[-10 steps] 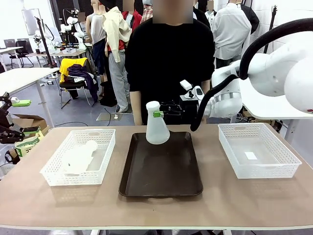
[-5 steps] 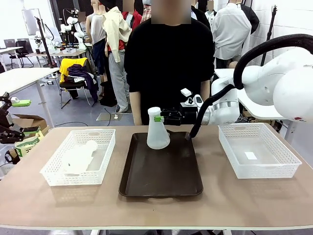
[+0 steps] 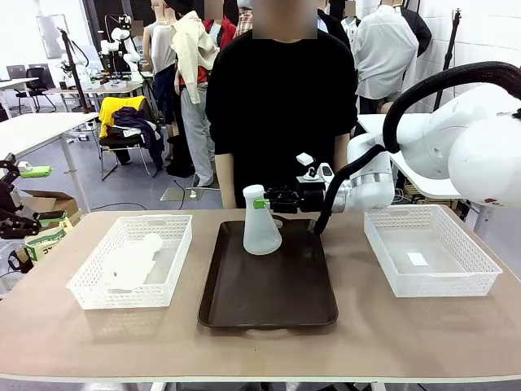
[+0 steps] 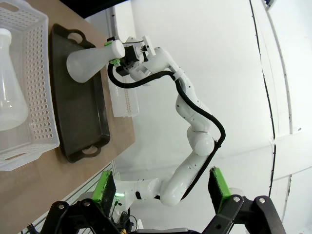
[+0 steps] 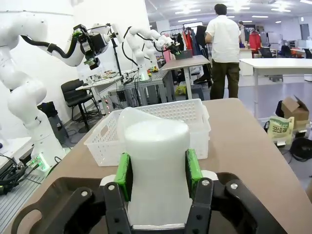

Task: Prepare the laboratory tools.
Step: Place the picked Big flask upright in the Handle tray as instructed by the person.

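Upright, frosted conical flask (image 3: 262,230) is held above smooth brown tray (image 3: 269,293).

Right arm (image 3: 456,138): glossy white rounded shells, thick black cable hose (image 3: 328,204) along outside, green status light (image 4: 117,195) at base. Right gripper (image 5: 157,178): black body, silver screws, green pads (image 5: 124,176). Left gripper (image 4: 161,190): same black frame, green pads, screws at knuckles. Person (image 3: 281,106): black short-sleeved top

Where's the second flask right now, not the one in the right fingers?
In the front view, the second flask lies on its side in the white mesh basket on the robot's left, beside the dark tray.
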Controlling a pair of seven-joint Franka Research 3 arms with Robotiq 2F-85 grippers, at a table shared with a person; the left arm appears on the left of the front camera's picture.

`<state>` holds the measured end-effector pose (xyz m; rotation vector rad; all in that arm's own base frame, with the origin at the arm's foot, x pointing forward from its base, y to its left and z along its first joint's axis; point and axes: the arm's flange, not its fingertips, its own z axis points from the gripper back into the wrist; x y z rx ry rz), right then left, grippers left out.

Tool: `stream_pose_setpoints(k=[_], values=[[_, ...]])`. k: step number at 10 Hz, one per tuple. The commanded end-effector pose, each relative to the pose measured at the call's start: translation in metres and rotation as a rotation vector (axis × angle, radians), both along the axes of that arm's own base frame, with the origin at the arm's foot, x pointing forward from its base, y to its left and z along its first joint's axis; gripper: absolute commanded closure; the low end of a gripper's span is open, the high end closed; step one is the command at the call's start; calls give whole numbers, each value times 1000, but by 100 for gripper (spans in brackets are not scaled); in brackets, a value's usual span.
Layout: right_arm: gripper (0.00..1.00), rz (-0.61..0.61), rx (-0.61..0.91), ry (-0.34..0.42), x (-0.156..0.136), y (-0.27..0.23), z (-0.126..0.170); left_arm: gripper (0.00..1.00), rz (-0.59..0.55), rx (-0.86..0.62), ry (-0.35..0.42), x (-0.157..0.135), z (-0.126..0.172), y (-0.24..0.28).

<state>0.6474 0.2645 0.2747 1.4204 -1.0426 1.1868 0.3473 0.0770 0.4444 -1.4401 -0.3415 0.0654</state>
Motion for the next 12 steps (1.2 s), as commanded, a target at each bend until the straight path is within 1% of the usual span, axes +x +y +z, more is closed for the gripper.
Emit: stream_pose_setpoints(k=[1,2,4,5,8,10,11,12], values=[[18,5,-44,8,7,2,5,0,-8,0,-9,-2,0,1],[0,9,-69,6,5,1,8,0,-8,0,-9,-2,0,1],[0,14,-107,-19,-1,-1,17,0,-8,0,-9,-2,0,1],[0,23,-136,-16,-4,-1,22,0,-8,0,-9,-2,0,1],[0,56,-317,-27,-15,1,37,0,-8,0,-9,-2,0,1],[0,67,-384,-30,-19,0,42,0,-8,0,-9,-2,0,1],[0,72,-404,-16,-22,-4,47,0,-8,0,-9,-2,0,1],[0,63,-439,-20,-26,-10,55,0,-8,0,-9,-2,0,1]])
